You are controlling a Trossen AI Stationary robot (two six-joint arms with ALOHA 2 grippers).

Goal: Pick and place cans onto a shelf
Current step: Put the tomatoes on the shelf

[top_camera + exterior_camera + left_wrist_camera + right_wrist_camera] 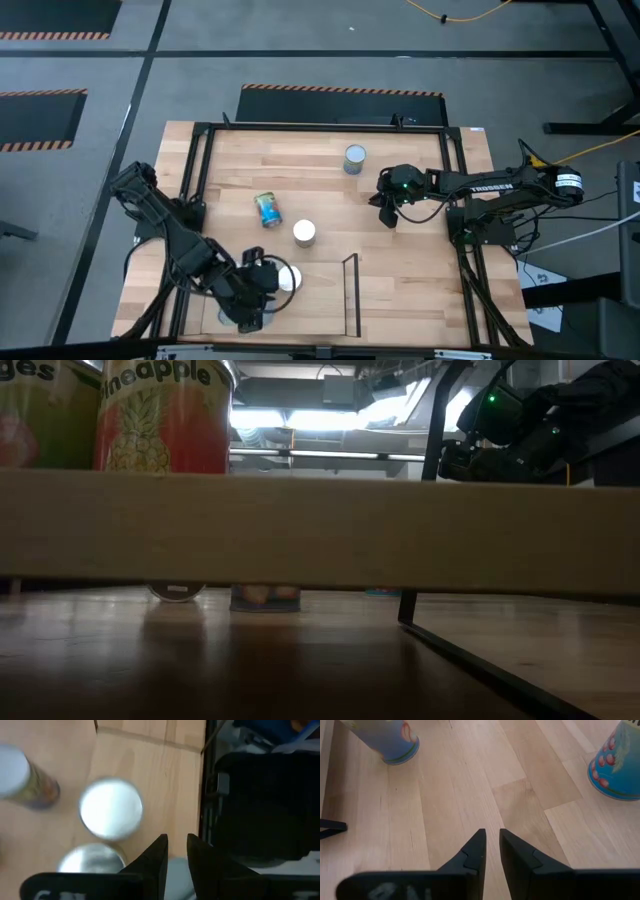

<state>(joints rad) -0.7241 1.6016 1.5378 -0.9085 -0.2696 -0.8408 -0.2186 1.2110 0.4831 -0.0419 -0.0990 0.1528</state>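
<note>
My left gripper (pixel 256 300) hangs slightly open and empty over the shelf (pixel 340 300) at the table's near edge. Below it stand round-topped cans: one white (pixel 111 809), one silver-grey (pixel 92 859), and a labelled one (pixel 22 777) farther off. In the low view two cans, one with a pineapple label (pixel 165 415), stand on the shelf board (pixel 320 530). My right gripper (pixel 388 208) is slightly open and empty above bare table right of centre. Three cans are on the table: a grey-topped one (pixel 354 158), a blue one (pixel 267 209) on its side, and a white-topped one (pixel 304 233).
The table's black frame rails (pixel 452 190) run along its edges. A thin black shelf rail (pixel 354 290) stands at the shelf's right end. In the right wrist view two blue-labelled cans (pixel 395 740) (pixel 620 765) stand either side of bare wood ahead of the fingers.
</note>
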